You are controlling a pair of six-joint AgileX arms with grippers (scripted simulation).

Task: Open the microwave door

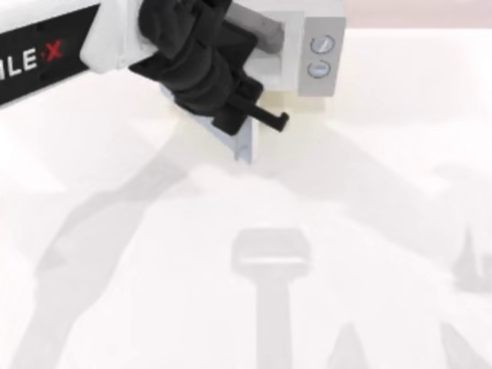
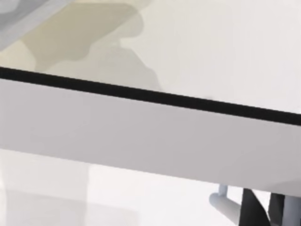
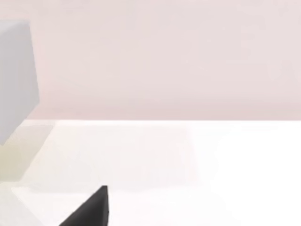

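At the top centre of the top view stands the microwave (image 1: 319, 46), its two round knobs (image 1: 321, 56) stacked on the panel at its right and its pale cavity (image 1: 269, 34) partly exposed. The microwave door (image 1: 244, 142) is swung out from the cavity, angling down and toward the lower middle of the frame, with only its lower tip showing below the arm. The left arm reaches in from the upper left, and the left gripper (image 1: 257, 108) sits over the door, its dark fingers (image 1: 273, 117) pointing right just beside the door's free edge; whether they are closed on the door or spread cannot be told. The left wrist view is filled by a flat grey panel (image 2: 141, 136) edged by a black strip, lying close across the frame. The right arm is not seen in the top view; the right wrist view shows only a dark finger tip (image 3: 91, 209) at the lower left, the white table (image 3: 188, 165), and a grey corner of the microwave at the upper left.
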